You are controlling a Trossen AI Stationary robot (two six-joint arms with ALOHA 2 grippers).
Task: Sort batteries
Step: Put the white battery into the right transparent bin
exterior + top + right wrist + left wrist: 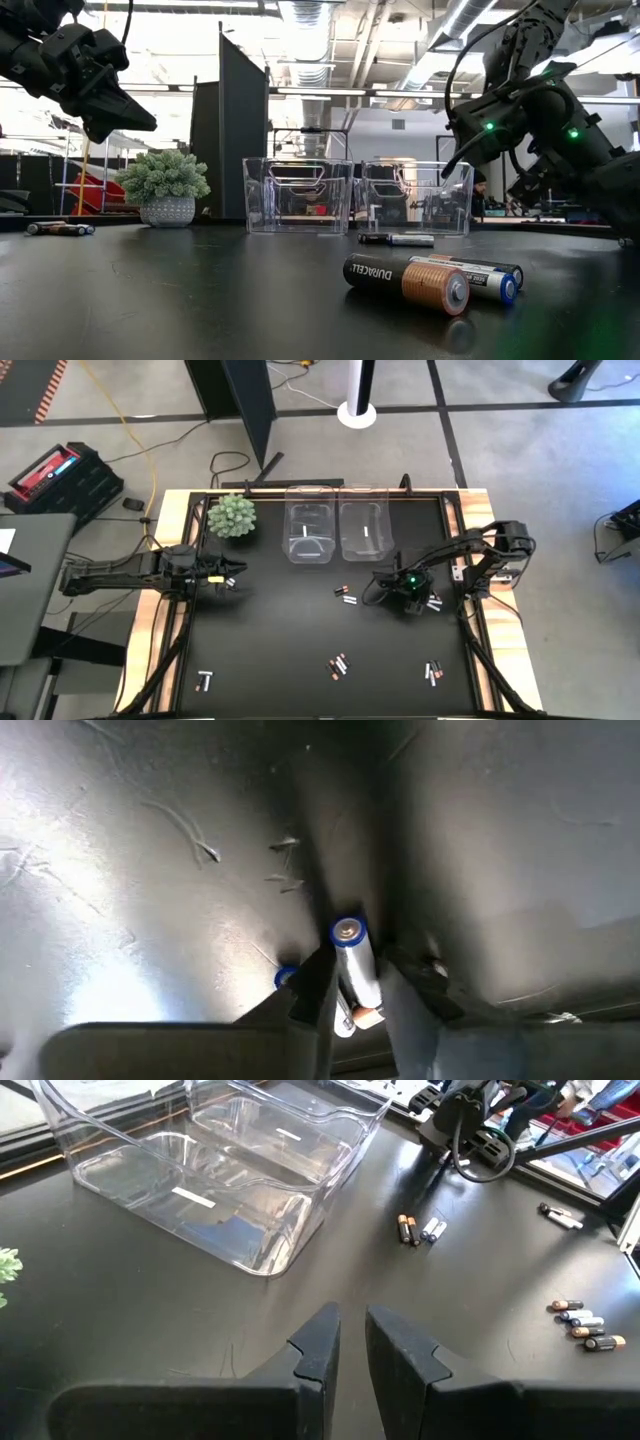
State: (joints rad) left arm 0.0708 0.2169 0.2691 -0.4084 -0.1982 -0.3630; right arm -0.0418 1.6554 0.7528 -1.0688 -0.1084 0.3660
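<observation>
Right gripper (pixel 352 982) is down at the black table (pixel 280 640) on its right side, and the wrist camera shows the action: the two dark fingers (pixel 310 985) stand narrowly apart with a white battery (pixel 352 965) sitting in the slot between them, its blue-ringed end pointing away from the wrist, both fingers hard up against its sides (whether they are truly squeezing it or only framing it, the picture does not settle). A second blue-ended cell (pixel 285 977) peeks out just beside the finger on one flank. From above, that gripper hangs over a small cluster of batteries (pixel 434 603) just in front of the two clear bins (pixel 336 532), which stand side by side at the back of the table, both empty. Over on the left, the left gripper (pixel 232 571) hovers above the table near the little green plant (pixel 231 516), its fingers (pixel 318 1348) nearly together with only a slim gap and nothing in it. More batteries lie scattered: four near the middle (pixel 345 594), a bunch toward the front centre (pixel 339 666), another at the front right (pixel 433 673) and a few at the front left (pixel 204 681).
</observation>
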